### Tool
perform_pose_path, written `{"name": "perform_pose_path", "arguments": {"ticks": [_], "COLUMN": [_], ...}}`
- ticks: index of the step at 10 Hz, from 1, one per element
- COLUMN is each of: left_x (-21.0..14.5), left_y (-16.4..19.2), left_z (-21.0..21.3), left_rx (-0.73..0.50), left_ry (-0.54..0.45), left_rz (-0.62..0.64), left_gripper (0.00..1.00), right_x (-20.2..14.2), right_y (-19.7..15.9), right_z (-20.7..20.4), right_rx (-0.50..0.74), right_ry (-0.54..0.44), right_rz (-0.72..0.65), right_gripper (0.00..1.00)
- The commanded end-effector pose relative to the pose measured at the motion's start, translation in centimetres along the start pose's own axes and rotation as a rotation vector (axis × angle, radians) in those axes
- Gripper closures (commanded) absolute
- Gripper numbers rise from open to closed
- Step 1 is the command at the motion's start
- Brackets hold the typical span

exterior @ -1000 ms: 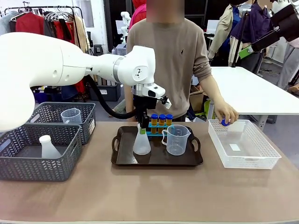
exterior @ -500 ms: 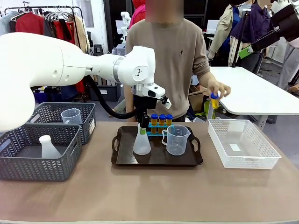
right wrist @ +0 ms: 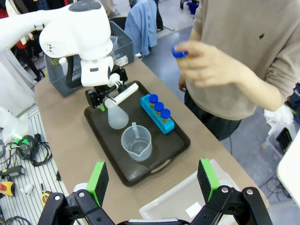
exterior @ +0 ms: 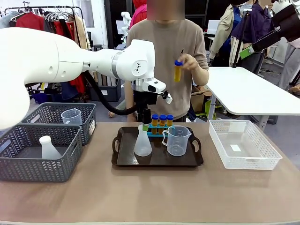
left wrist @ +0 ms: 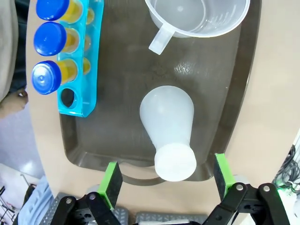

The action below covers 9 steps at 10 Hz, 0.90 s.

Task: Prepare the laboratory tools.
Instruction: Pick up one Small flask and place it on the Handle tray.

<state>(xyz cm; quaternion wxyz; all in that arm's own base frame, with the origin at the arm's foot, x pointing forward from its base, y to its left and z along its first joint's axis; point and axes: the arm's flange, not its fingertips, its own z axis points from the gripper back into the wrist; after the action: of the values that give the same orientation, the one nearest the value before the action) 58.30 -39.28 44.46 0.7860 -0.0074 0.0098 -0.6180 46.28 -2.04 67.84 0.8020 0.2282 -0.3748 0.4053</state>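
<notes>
The left gripper point(left wrist: 165, 180) is hanging straight above the flask point(left wrist: 169, 133) standing upright on the tray point(left wrist: 122, 117), fingers spread, touching nothing (right gripper point(right wrist: 151, 180) likewise released, well away).

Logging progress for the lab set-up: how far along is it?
Done: conical flask, beaker and three tubes in the rack sit on the tray. In hand: the person's hand carries a fourth tube. Left: the rack's last hole.
</notes>
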Motion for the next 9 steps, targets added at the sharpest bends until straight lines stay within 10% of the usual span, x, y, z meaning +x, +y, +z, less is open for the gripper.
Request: {"name": "perform_pose_path", "arguments": {"ticks": [1, 9], "left_x": [-1.06, -0.59], "left_y": [-0.53, -0.15], "left_z": [0.98, 1.60], "left_rx": [-0.013, -0.005], "left_ry": [-0.029, -0.029], "left_rz": [0.013, 0.017], "left_gripper": [0.00, 0.00], "right_x": [0.15, 0.15], "right_y": [0.11, 0.11], "right_z": [0.05, 0.05], "right_rx": [0.007, 0.007], "right_ry": [-0.010, -0.010], "right_rz": [0.002, 0.002], "right_gripper": [0.00, 0.00]}}
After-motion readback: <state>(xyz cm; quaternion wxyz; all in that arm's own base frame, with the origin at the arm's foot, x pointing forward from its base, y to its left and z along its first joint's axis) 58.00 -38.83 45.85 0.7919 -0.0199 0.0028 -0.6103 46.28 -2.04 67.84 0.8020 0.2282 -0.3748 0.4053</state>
